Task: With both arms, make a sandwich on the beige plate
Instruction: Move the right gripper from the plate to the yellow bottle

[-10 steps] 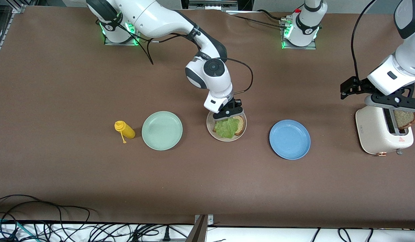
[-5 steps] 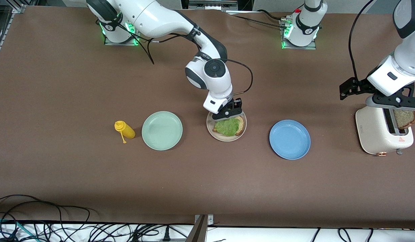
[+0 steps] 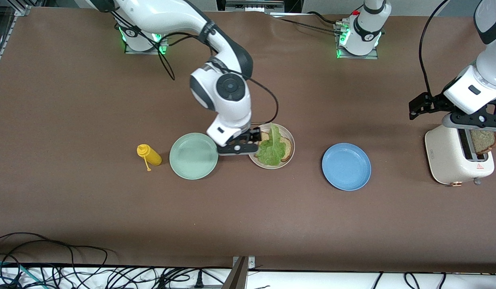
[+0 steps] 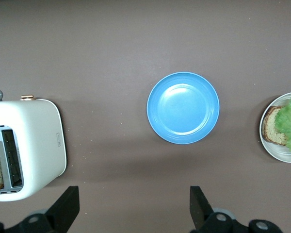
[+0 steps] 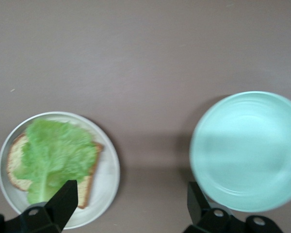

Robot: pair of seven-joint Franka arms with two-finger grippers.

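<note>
well, lowest in the front view's middle band sit three round, shallow plates in a row on the matte brown table (image 3: 71, 208): the smooth blue plate (image 3: 346, 166) toward the left arm's end, the beige plate (image 3: 289, 138) at frame centre, and the mint green plate (image 3: 194, 155) toward the right arm's end, with a small yellow squeeze bottle (image 3: 150, 155) lying just beside the green one. on the beige plate rests one square slice of brown toast (image 3: 287, 149) with a darker crust, and a ruffled green lettuce leaf (image 3: 271, 149) lies draped over it, its pale rib running toward the plate's upper rim. the right gripper (image 3: 237, 145) hangs low over the gap between the green and beige plates, jaws spread wide and holding nothing; the lettuce and toast lie just beside it, outside the fingers. its glossy white arm bends down from the base at the frame's upper left. at the right edge of the frame a cream, rounded toaster (image 3: 446, 157) stands with a second slice of toast (image 3: 483, 141) upright in its slot. the left gripper (image 3: 472, 121) hovers over the toaster, fingers wide apart and empty, its arm reaching down from the upper right corner.
</note>
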